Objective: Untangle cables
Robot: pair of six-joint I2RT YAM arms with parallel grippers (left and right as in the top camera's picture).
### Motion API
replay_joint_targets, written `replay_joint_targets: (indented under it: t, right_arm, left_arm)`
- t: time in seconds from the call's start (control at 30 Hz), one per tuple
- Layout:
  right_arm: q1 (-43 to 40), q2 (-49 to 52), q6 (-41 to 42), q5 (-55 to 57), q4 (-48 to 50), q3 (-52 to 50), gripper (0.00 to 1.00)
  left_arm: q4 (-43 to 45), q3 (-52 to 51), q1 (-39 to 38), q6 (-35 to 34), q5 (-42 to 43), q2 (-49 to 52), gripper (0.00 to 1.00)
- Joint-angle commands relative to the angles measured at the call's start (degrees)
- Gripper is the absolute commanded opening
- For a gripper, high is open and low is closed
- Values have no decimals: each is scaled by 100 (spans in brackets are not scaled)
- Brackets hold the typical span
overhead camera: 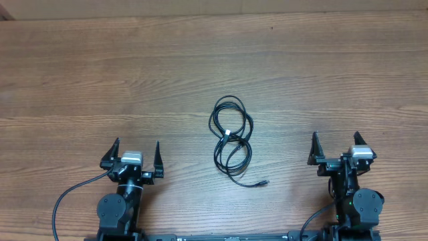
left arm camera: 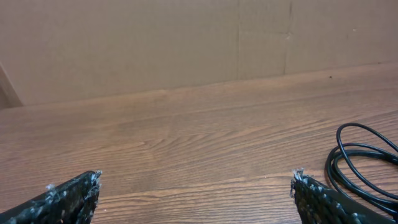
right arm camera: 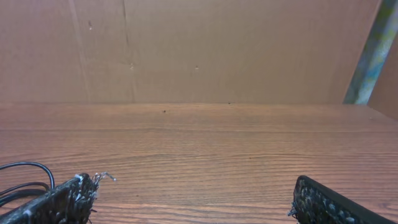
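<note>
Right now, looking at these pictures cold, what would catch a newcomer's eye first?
The black cables stand out first, looped together in a loose tangle near the middle of the wooden table, with one plug end trailing toward the robot's side. Next come the left claw and the right claw, both open and empty, flanking the tangle at the near edge and apart from it.

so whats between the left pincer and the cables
Nothing: the overhead view shows only bare table between the left pincer and the cables.
</note>
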Motion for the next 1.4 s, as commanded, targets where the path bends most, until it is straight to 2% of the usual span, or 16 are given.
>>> replay_joint_targets:
  t: [0.0,1.17,1.27,1.37]
  right_arm:
    - [42,-57,-7,28,33,-57,100]
    - [42,-57,-4,4,50,-57,100]
    - [50,-57,37,-299,348,-24,100]
    - [50,-57,39,-1373,1088,444,100]
  left_arm:
    - [-7,-17,37,114,-39,-50,100]
    - [-7,-17,37,114,-39,-50,100]
    - [-7,-17,37,114,-39,-50,100]
    - [-7,-17,37,114,-39,-50,100]
